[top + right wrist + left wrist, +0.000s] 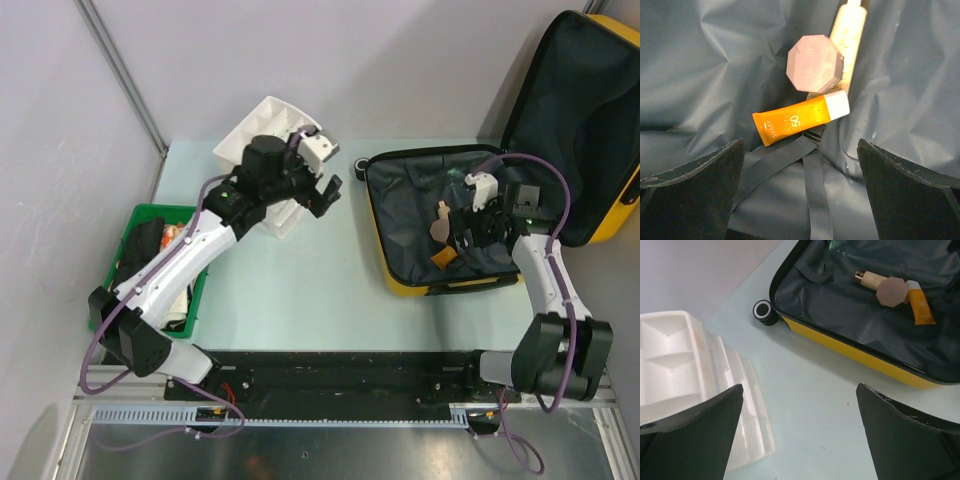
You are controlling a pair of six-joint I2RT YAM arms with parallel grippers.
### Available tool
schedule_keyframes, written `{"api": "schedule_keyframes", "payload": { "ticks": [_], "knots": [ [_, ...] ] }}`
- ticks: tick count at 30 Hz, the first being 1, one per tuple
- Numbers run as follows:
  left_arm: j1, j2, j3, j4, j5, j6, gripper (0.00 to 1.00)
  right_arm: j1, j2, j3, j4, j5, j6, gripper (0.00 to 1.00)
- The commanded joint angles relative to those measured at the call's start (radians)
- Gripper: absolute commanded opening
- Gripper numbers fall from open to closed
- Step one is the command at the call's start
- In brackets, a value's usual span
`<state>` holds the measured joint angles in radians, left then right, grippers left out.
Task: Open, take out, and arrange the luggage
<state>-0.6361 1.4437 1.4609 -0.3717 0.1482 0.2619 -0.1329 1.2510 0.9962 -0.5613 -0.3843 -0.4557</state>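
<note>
Open luggage (405, 205), right gripper (470, 235) seemingly inside

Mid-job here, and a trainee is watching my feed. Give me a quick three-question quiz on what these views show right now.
1. True or false: the luggage has its lid shut.
2. The right gripper, above the lining, has its jaws: A open, B shut on something, C shut on nothing.
3. Fill in: the number printed on the orange tube is ___.
Key: 1 false; 2 A; 3 50.
</note>
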Motion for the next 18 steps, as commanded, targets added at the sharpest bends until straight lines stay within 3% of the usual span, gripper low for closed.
{"api": "schedule_keyframes", "payload": {
  "ticks": [1, 10, 18],
  "knots": [
    [0.134, -0.017, 0.084, -0.012, 0.252, -0.053, 1.0, -0.013, 0.099, 0.024, 0.026, -0.085, -0.075, 1.0],
    [0.208, 0.07, 0.144, -0.026, 0.405, -0.116, 0.99, -0.014, 0.26, 0.053, 0.168, -0.067, 0.046, 0.97],
    [0.219, 0.073, 0.127, -0.027, 0.444, -0.108, 1.0, 0.022, 0.344, 0.059, 0.268, -0.024, -0.161, 0.97]
  ]
}}
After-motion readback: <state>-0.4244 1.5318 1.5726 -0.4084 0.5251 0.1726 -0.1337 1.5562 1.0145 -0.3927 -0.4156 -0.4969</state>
